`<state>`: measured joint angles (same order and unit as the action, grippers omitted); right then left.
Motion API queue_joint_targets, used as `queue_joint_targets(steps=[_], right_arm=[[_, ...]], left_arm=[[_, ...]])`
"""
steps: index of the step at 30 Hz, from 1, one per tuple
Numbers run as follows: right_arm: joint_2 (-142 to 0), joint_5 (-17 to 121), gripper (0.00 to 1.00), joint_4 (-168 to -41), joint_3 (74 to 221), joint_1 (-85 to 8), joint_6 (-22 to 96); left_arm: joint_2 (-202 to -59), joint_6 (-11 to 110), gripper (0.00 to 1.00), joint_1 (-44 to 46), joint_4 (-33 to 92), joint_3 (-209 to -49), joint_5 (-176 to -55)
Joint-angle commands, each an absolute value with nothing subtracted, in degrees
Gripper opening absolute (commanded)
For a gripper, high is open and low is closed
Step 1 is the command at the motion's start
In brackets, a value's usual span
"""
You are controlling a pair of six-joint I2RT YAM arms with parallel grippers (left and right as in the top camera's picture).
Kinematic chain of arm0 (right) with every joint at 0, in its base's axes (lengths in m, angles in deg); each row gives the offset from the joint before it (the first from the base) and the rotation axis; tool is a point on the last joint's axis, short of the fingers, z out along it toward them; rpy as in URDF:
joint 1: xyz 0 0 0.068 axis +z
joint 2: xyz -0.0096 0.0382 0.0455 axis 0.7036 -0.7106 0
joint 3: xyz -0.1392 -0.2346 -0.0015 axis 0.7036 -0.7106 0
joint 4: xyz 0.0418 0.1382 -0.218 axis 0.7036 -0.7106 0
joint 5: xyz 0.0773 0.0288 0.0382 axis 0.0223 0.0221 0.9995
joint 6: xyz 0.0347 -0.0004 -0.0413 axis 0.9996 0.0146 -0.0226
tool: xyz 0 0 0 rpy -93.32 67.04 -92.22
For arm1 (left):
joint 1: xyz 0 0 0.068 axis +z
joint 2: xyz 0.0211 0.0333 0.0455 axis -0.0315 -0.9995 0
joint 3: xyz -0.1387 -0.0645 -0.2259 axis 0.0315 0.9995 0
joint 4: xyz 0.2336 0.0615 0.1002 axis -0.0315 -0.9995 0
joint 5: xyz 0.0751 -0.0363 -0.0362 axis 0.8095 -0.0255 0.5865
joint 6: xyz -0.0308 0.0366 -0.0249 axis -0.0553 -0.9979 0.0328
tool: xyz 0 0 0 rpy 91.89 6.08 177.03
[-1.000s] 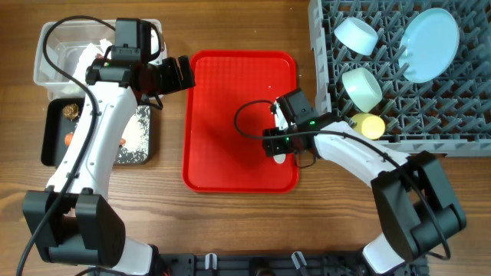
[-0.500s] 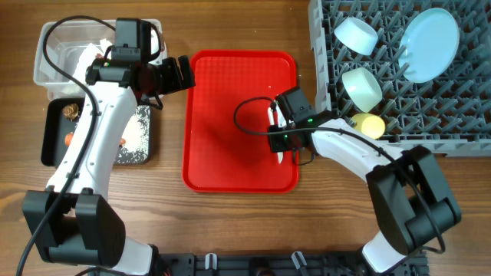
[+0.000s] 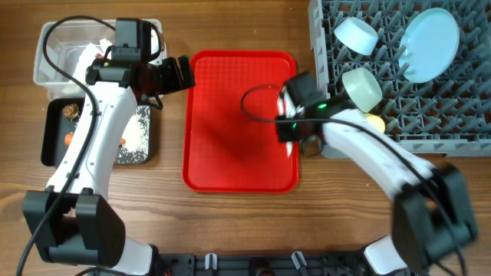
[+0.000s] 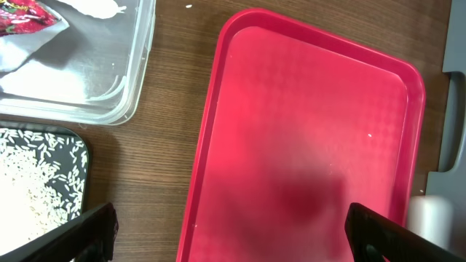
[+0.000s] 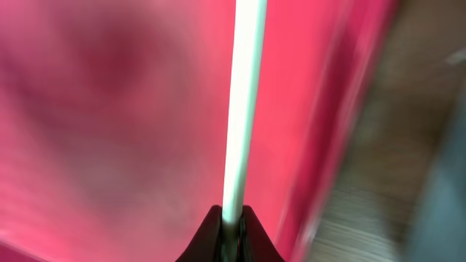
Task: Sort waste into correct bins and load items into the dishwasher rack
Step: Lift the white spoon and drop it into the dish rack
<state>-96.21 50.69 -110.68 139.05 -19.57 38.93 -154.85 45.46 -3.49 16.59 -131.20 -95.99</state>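
Over red tray [image 4: 306, 109], right pincer [image 5: 231, 218] clenched on white plastic spoon [image 5: 242, 109], left pincer [image 4: 229, 227] gaping

Right gripper [image 5: 231, 220] — you had its jaws apart over the white plastic spoon [image 5: 241, 102] a second ago; they now pinch its handle.
Spoon — gone from its spot by the right rim of the red tray [image 3: 230, 115], carried along.
Right arm — you have swung it nearer the dishwasher rack [image 3: 321, 46].
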Motion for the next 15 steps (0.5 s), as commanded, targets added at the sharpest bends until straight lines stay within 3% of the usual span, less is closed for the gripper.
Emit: queue_joint_targets(steps=[1,8,15], right_arm=[[-85.26,44.96,0.04,-113.08,145.68,-24.73,38.21],[-73.06,38.04,0.04,-118.76,146.62,-41.14,44.27],[-72.75,37.62,0.04,-120.75,144.71,-58.32,54.06]], left_arm=[[-154.48,45.97,1.00,-3.67,16.70,-131.62,-95.49],[-154.48,45.97,1.00,-3.67,16.70,-131.62,-95.49],[-154.48,45.97,1.00,-3.67,16.70,-131.62,-95.49]])
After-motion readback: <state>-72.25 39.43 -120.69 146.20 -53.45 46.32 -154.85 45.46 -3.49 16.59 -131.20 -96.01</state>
